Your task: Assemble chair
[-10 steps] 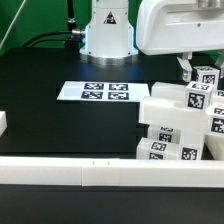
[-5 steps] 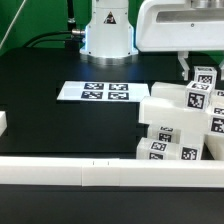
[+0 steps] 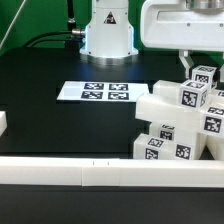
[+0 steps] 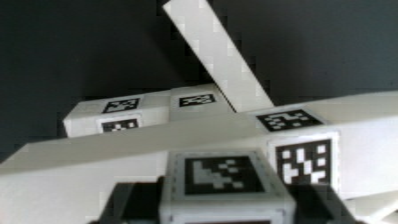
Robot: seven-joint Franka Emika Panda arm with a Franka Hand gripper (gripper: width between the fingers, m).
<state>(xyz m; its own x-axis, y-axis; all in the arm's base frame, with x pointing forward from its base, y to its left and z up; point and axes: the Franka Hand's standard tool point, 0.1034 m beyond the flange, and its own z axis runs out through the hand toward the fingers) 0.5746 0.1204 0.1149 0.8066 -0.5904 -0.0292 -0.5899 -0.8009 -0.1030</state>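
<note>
- White plastic, the chair [image 3: 180, 125] sits at the exterior view's right on the black counter [image 3: 60, 125], hard against the front rail [image 3: 70, 172], its blocks stacked in a cluster.
- Its long axis runs from the front rail back and up toward the hand [image 3: 196, 72]; the whole cluster is tilted, with the tagged faces turned toward the exterior view's left and front.
- The hand stands over the top rear block, fingers [image 3: 186, 66] at a middling gap, closed on that tagged block; the wrist view shows the block [image 4: 222, 180] sitting between the two dark fingers.
- Compared with a second ago, the chair has tipped and swung: the tags now look slanted, the upper blocks sit higher, and the lower blocks have slid toward the exterior view's left.
- The marker board [image 3: 96, 92] lies flat as before, well apart from the chair.
- The chair's right side is cut off by the frame edge, so its full shape is hard to make out; the wrist view is blurred, and a long white slat [image 4: 217, 50] lies flat beyond the blocks.
</note>
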